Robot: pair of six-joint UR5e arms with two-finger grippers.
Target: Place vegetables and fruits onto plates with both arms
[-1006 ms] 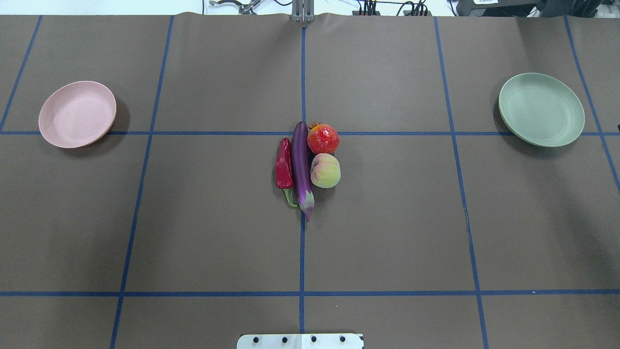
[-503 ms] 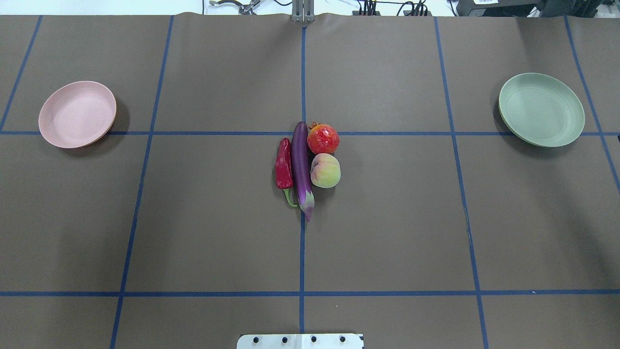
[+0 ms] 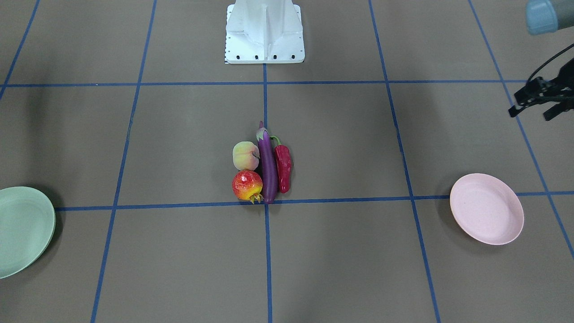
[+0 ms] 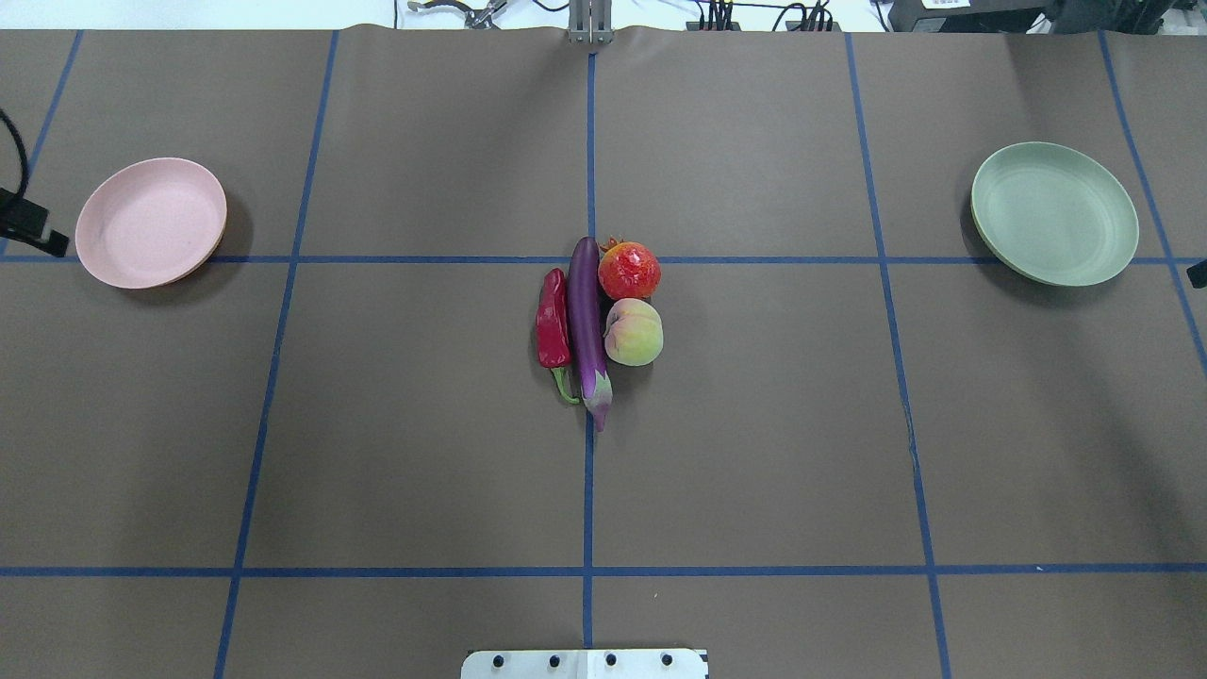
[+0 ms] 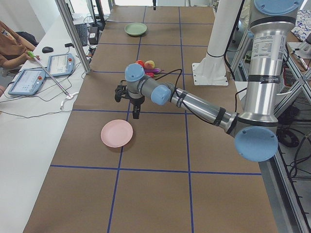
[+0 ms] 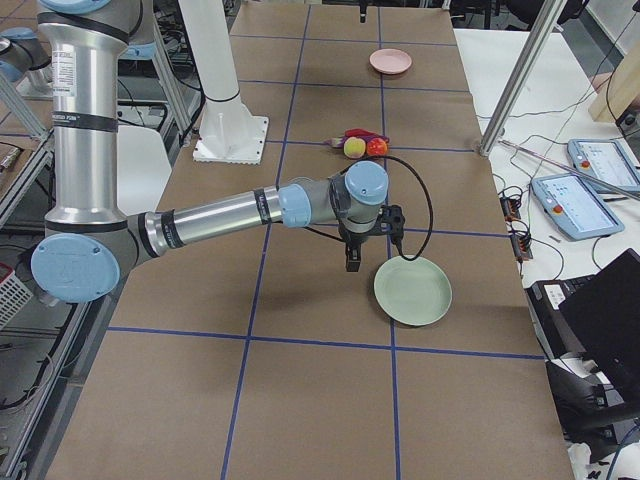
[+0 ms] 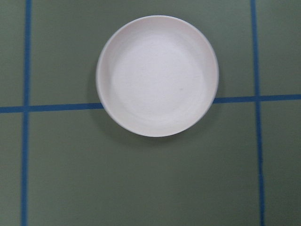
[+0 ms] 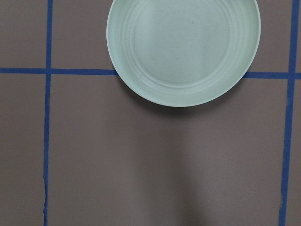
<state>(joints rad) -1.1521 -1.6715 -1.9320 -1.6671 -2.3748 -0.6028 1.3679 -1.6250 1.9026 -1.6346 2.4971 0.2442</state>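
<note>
Eggplant [image 4: 586,325] lies at centre frame in the overhead view. Chili [image 4: 553,321] touches its left side; pomegranate [image 4: 629,270] and peach [image 4: 634,331] sit against its right. Pink plate [image 4: 151,223] is far left and green plate [image 4: 1054,213] far right on the table [image 4: 377,424]. Left gripper [image 5: 134,110] hangs near the pink plate, right gripper [image 6: 352,258] near the green one. Both are wide open.

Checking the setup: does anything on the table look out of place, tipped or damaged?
Nothing stands out. The eggplant, chili pepper, peach and pomegranate lie bunched together at the middle of the table, all intact, and the pink plate and green plate sit flat and empty at opposite ends. One blue tape line looks slightly frayed.
</note>
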